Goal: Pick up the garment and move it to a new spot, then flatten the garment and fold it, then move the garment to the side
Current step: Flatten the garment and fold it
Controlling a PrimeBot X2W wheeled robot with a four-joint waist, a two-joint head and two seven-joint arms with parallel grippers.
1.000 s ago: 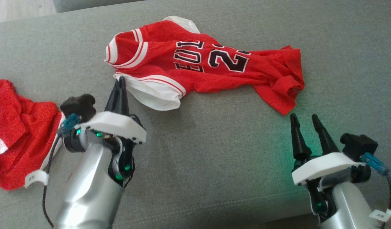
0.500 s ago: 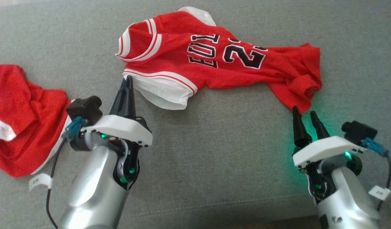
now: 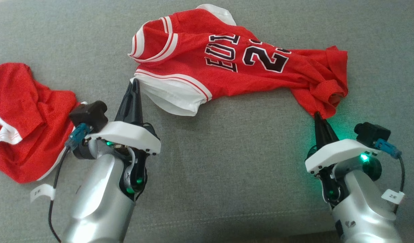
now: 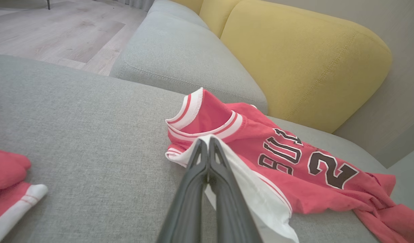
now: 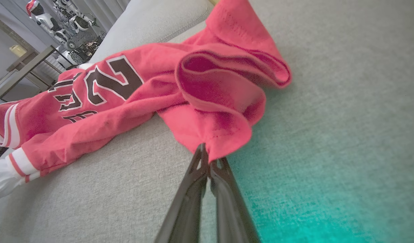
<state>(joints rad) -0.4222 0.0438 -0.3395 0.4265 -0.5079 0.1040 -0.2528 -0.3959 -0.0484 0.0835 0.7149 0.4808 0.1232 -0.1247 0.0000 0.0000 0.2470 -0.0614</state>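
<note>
Jersey pinched at both ends! Left gripper clamps its white edge at eight o'clock, right gripper its red corner at four

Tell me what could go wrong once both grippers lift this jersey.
1. The right gripper pinches just the tip of the jersey's hem corner, so the cloth may slip out on lifting.
2. That end is bunched and folded over; pulling may leave it twisted rather than flat.
3. The other garment lies close beside the left arm, which could drag it along.
</note>
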